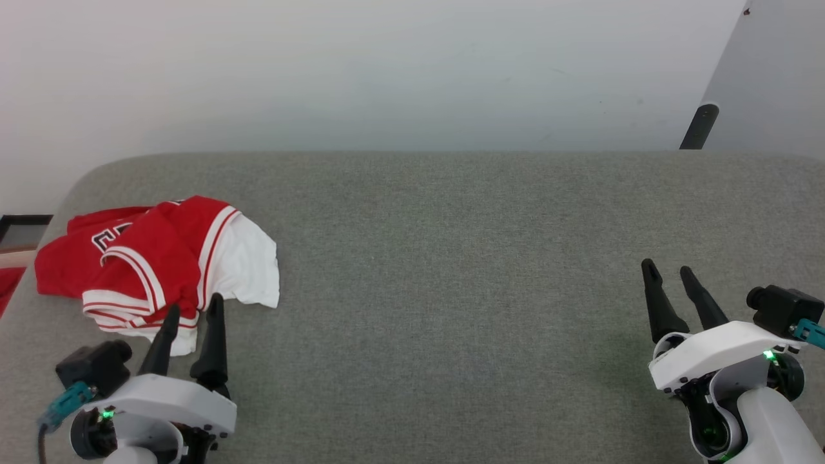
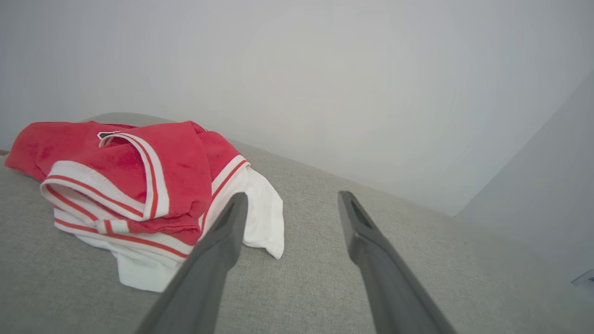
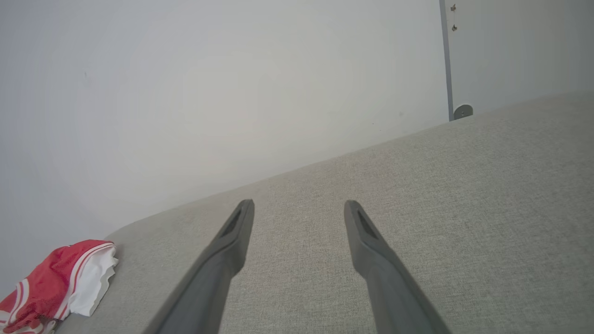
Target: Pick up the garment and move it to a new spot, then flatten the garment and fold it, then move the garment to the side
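Shirt [image 1: 158, 264] bunched at left end of grey surface [image 1: 451, 270], not yet lifted. Left gripper [image 1: 194, 304] just beside near hem, fingers spread, empty; likely lined up for pickup. Right gripper [image 1: 667, 267] well apart, spread, empty.

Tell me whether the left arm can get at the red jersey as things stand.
Probably yes. The left gripper is open right at the near edge of the crumpled garment, with nothing between them on the grey surface.

lettering on garment [image 1: 148, 258] mostly folded under, red scrap [image 1: 9, 287] cut by edge
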Robot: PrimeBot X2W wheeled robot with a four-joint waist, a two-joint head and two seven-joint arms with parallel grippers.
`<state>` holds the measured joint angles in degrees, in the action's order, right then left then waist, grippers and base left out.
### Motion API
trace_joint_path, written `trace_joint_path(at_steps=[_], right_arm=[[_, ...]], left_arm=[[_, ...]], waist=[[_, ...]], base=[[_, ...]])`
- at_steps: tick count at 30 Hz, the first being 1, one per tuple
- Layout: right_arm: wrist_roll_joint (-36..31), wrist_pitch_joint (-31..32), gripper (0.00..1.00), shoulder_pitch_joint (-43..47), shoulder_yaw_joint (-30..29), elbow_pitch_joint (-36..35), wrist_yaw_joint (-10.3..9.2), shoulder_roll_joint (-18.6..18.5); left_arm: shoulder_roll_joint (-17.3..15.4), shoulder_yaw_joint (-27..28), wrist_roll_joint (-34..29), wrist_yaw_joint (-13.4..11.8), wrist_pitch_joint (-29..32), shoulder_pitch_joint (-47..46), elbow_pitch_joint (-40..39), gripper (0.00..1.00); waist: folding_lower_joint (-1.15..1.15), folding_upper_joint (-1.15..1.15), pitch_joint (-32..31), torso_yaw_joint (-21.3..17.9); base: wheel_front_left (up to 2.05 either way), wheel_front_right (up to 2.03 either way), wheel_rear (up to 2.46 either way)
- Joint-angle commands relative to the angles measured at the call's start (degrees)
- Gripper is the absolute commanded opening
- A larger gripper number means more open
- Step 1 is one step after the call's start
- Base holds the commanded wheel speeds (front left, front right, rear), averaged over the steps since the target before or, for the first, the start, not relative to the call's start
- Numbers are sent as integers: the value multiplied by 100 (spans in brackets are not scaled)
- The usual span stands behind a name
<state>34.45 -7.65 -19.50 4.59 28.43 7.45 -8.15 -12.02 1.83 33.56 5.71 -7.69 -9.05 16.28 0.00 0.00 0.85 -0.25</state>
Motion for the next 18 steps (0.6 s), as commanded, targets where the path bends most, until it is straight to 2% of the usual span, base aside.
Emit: trace_joint_path(at_steps=[1, 9, 18], right_arm=[[-273, -64, 100, -156, -49, -27, 3, 9], [-949, -182, 100, -175, -176, 7, 3, 75], [-1405, -311, 100, -198, -264, 102, 4, 141]], left_arm=[[-48, -5, -215, -13, -60, -24, -64, 100], [-55, -11, -690, 8, -178, -23, -20, 100], [-65, -8, -1063, 96, -304, -10, 135, 100]], waist=[[0, 0, -5, -2], [0, 0, -32, -7], [0, 0, -54, -26]], base=[[0, 0, 0], [0, 0, 0], [0, 0, 0]])
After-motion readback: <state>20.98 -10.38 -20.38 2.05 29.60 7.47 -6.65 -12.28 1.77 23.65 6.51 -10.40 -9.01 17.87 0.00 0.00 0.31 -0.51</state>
